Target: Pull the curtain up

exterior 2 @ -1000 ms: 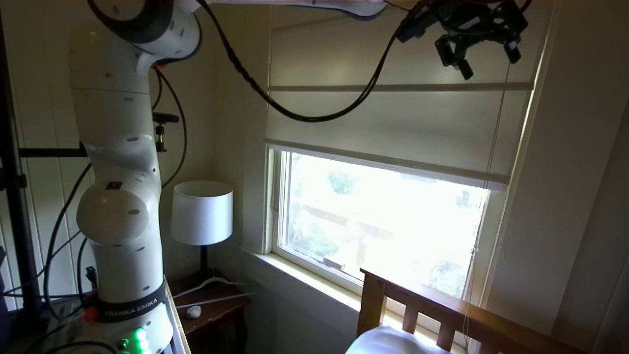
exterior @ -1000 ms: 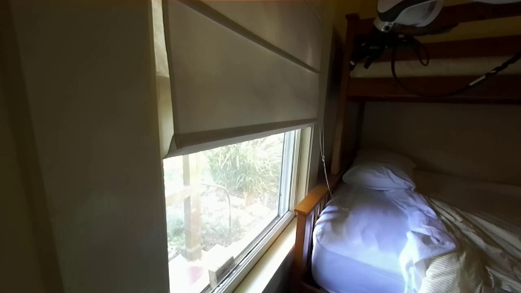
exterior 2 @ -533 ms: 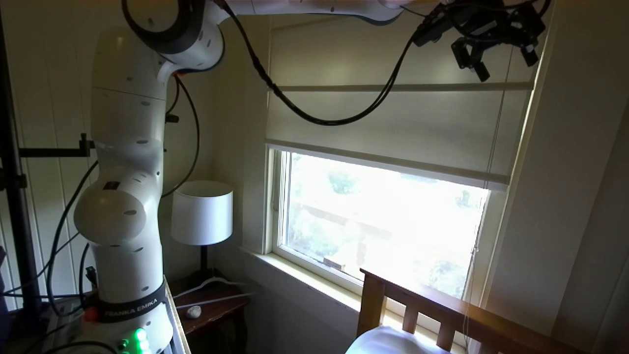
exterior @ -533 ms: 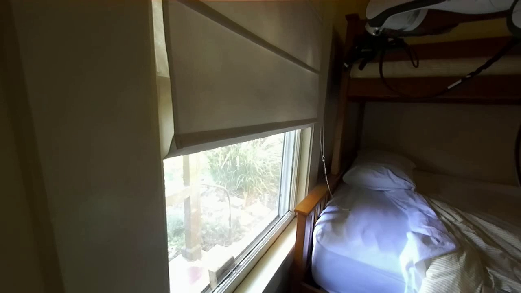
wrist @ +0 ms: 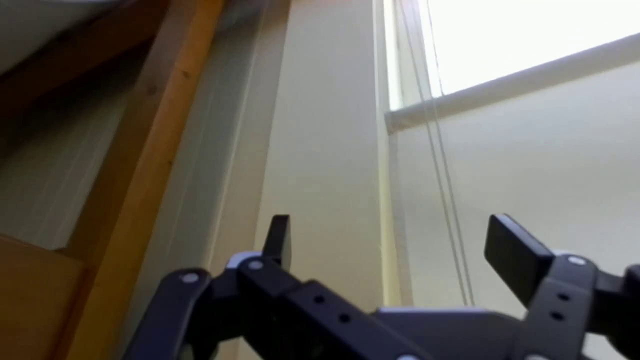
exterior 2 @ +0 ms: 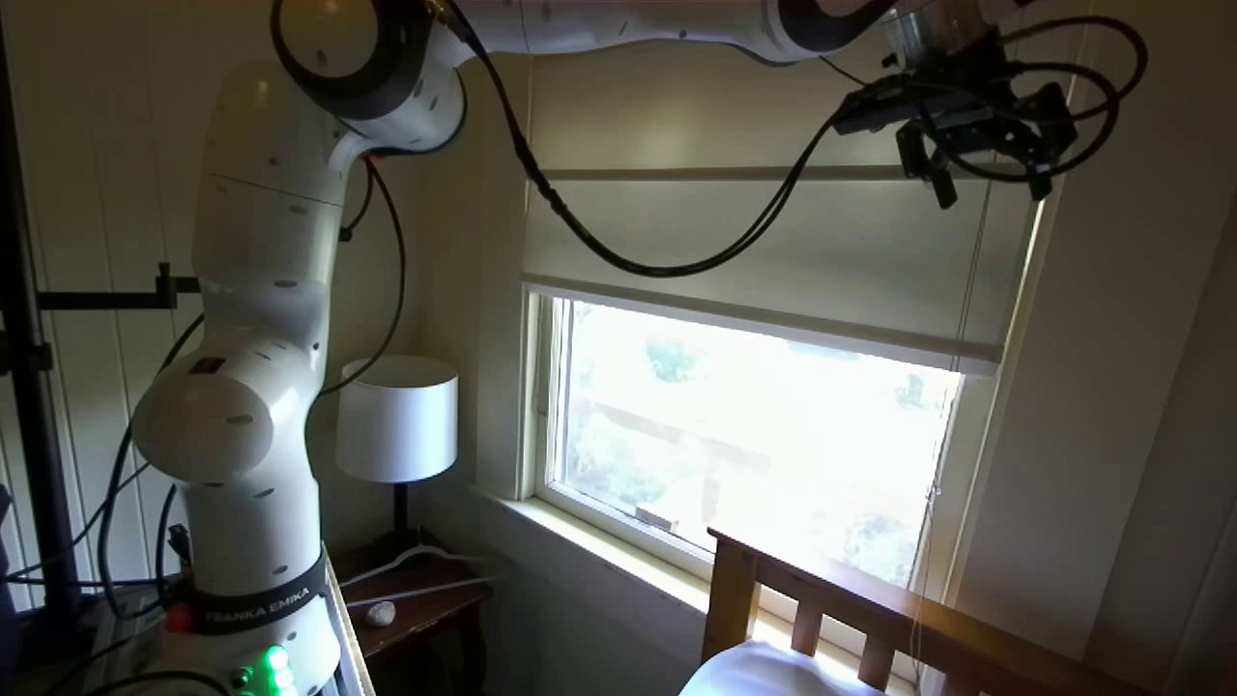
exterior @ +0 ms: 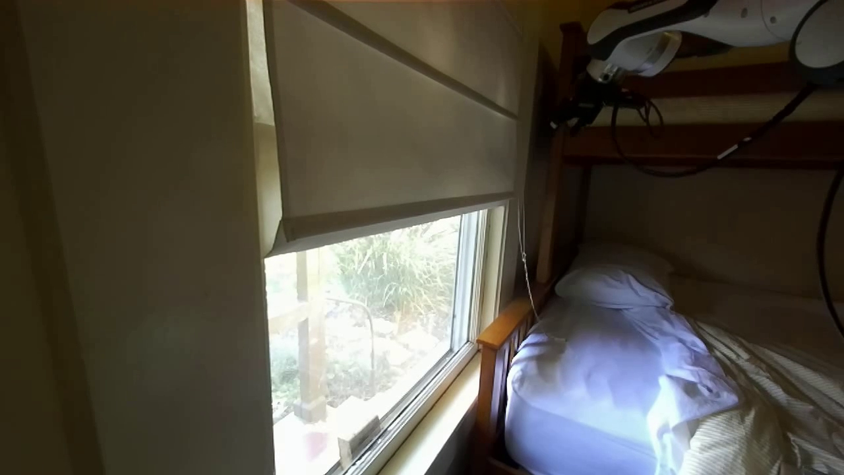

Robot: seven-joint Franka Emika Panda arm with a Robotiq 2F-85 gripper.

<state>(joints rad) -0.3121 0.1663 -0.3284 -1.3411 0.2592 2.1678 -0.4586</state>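
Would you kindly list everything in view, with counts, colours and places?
curtain: one, beige-grey, over the top of the window
cords: two or more, pale, near the curtain's edge
plants: several, green, outside
bunk bed: one, brown wood, beside the window
pillow: one, white, on the bunk bed
bedding: several layers, white and cream, on the bunk bed
table: one, red-brown, in the corner
lamp: one, white shade, on the table
hanger: one, white, on the table
small lump: one, whitish, on the table
stand: one, black, beside the arm
cables: several, black, looping from the arm
arm: one, mostly white, spanning an exterior view's top
tool: one, black, open, apart from the curtain
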